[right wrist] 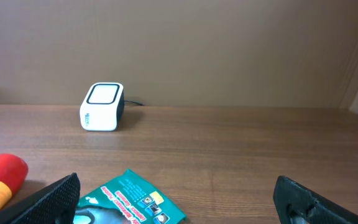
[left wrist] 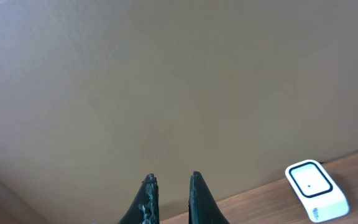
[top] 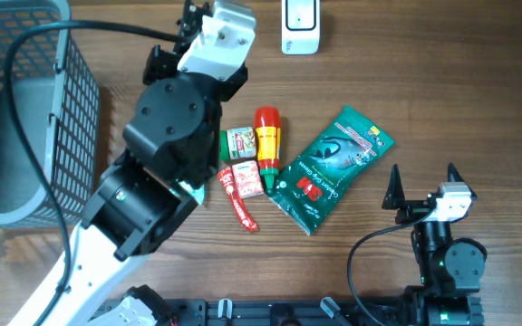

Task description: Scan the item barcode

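Your left pincer (left wrist: 169, 198) sits closed, empty; right pincer (right wrist: 176, 186) spread — pinch the flat green packet (top: 329, 167) edgewise, then tilt it toward the white box scanner (top: 300, 25).

A mock checkout setup: white boxy barcode scanner (top: 299, 27) at the far edge of the brown wooden desk (top: 442, 81), grey wire basket (top: 80, 109) alongside.

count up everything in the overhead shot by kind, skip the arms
scanner: 1
wire basket: 1
green glove packet: 1
red and yellow tube: 1
small boxes: 2
red sachet: 1
light teal packet: 1
total: 8
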Available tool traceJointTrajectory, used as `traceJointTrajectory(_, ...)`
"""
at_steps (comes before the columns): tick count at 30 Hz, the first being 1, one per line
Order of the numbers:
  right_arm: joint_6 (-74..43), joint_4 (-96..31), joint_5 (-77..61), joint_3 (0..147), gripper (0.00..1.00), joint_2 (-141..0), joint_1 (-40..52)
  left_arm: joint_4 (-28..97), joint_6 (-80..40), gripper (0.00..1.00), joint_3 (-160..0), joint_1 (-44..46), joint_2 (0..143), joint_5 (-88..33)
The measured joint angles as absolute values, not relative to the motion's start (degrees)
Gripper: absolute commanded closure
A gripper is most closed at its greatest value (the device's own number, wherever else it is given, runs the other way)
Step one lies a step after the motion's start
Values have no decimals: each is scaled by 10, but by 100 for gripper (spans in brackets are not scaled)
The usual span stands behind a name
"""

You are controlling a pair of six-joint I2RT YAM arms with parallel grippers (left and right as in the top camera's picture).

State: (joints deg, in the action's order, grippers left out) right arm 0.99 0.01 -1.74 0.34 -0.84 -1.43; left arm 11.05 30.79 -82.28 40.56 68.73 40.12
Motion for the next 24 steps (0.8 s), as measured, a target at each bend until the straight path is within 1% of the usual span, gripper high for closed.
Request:
traceJointTrajectory(6, 10, 0, -18, 3, 0, -8, -14, 146, 250, 94, -821, 403, 597, 376)
traceJointTrajectory(8, 10, 0, -17, 3, 0, -8, -14, 168, 219, 96, -821, 393, 552, 355)
traceJointTrajectory(13, 10, 0, -17, 3, 0, -8, -14, 203, 111, 95, -823, 337, 451, 283)
traceJointTrajectory(16, 12, 0, -17, 3, 0, -9, -14, 211, 72, 94, -823, 300, 415, 247)
traceJointTrajectory(20, 14, 0, -18, 3, 0, -9, -14, 214, 39, 96, -822, 241, 371, 214)
traceJointTrajectory(22, -1, 0, -27, 3, 0, -9, -14, 215, 21, 96, -822, 213, 349, 204)
traceJointTrajectory(24, -43, 1, -43, 3, 0, -8, -14, 214, -3, 95, -820, 182, 326, 194)
